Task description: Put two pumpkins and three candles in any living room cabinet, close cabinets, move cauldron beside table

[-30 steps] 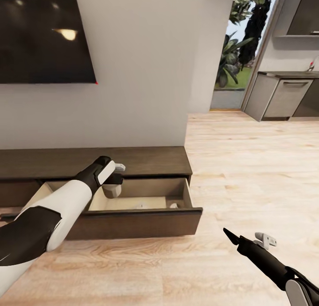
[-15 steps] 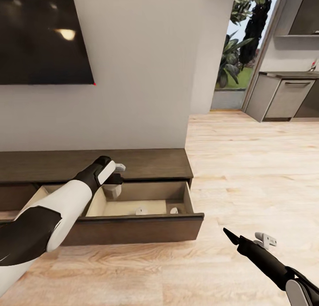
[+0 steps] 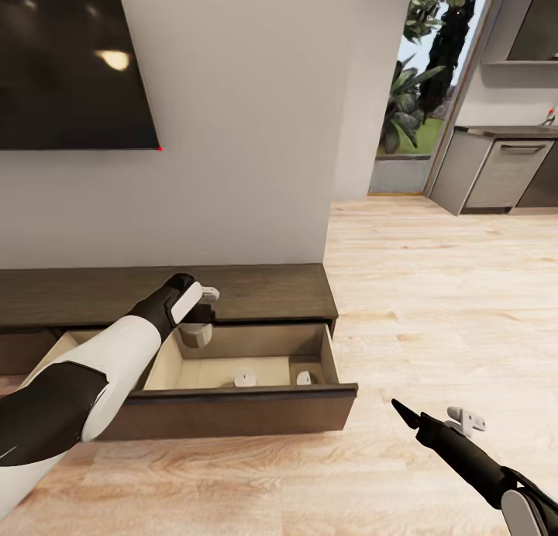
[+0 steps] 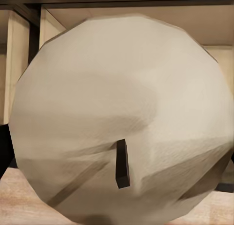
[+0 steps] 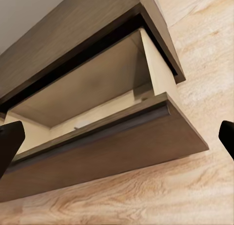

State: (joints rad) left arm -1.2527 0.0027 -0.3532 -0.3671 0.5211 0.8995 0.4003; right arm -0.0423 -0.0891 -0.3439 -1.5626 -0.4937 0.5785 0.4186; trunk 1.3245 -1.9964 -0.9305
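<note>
My left gripper (image 3: pixel 197 328) is shut on a beige-grey candle (image 3: pixel 196 334), held just over the back left part of an open drawer (image 3: pixel 232 413) of the long dark-brown cabinet (image 3: pixel 263 284). The left wrist view looks straight at this candle (image 4: pixel 97 103) and its dark wick. Two more candles (image 3: pixel 245 378) (image 3: pixel 304 378) stand inside the pale drawer near its front. My right gripper (image 3: pixel 409 418) hangs open over the floor to the right of the drawer. In the right wrist view the drawer (image 5: pixel 112 147) lies ahead between the open black fingertips (image 5: pixel 9 142).
A dark TV screen (image 3: pixel 70 63) hangs on the white wall above the cabinet. Light wood floor (image 3: pixel 434 288) stretches to the right towards a glass door with plants (image 3: pixel 411 94) and grey kitchen units (image 3: pixel 504 171).
The whole view has shifted a little, so more of the drawer's inside and both candles in it show. Both arms keep the same pose in the picture.
</note>
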